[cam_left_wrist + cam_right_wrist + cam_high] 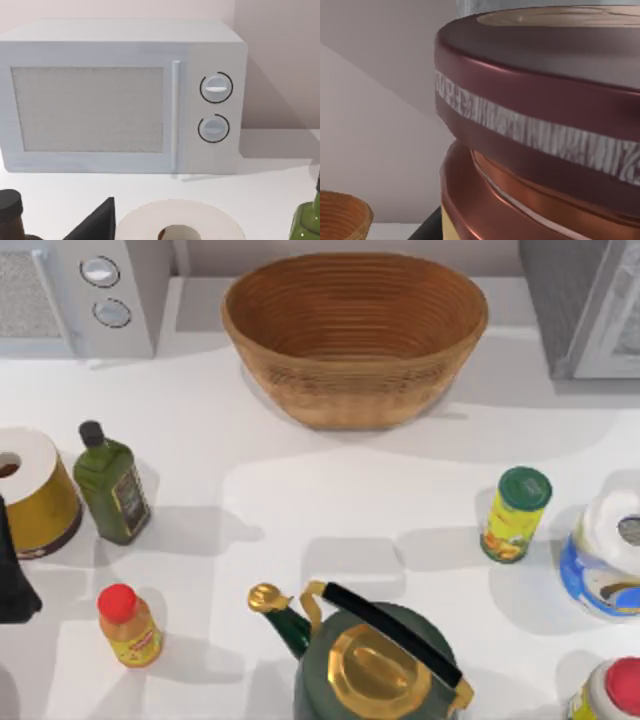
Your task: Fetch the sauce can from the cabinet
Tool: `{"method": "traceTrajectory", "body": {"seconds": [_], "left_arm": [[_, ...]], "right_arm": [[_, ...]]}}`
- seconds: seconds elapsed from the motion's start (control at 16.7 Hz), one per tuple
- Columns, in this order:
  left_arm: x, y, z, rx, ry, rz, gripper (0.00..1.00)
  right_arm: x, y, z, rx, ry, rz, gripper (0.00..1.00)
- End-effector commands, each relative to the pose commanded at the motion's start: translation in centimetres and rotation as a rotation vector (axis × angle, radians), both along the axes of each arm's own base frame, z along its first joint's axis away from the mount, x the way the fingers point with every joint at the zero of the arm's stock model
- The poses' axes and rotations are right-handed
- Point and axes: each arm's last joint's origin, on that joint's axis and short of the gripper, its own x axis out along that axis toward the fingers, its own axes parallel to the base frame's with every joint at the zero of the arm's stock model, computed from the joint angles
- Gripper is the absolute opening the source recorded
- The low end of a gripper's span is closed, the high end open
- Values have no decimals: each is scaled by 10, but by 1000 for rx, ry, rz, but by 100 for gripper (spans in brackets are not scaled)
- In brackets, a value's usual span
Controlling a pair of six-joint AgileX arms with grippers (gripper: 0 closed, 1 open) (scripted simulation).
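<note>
The sauce can (540, 100) sits right up against the right arm's wrist camera. It has a dark maroon rim around a tan flat top, a streaky silver-white band on its side, and a coppery red band lower down. No letters can be read on either band. Beyond it are the edge of the woven basket (342, 212) and a pale wall. I cannot tell whether the right hand is spread or pinching the can.

From above, the dark grey cabinet (560, 300) with its pale framed door stands at the back right corner of the bench (300, 490). The basket (355, 335) is at the back centre and a microwave (85, 295) with two round knobs is at the back left.

The left hand (14, 570) is parked at the bench's left edge, just beside a yellow canister (35, 495) with a white top. I cannot tell its state either.

Near it stand a green oil bottle (112, 485) and a small orange bottle (128, 625) with a red cap. At the front is a green kettle (370, 660) with a gold lid. A slim yellow can (515, 515) with a green lid stands to the right. Their labels are too small to read.
</note>
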Motion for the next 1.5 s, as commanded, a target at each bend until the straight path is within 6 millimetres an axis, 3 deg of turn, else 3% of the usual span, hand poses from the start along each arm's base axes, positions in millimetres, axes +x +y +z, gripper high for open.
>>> {"method": "traceTrajectory", "body": {"seconds": [0.36,0.54,1.02,1.5], "left_arm": [[0,0,0,0,0,0,100],[0,0,0,0,0,0,100],[0,0,0,0,0,0,100],[0,0,0,0,0,0,100]], "right_arm": [[14,-1,-86,2,112,11,0],[17,-3,-107,4,132,4,0],[18,-2,-108,6,135,9,0],[41,13,-75,2,71,153,0]]}}
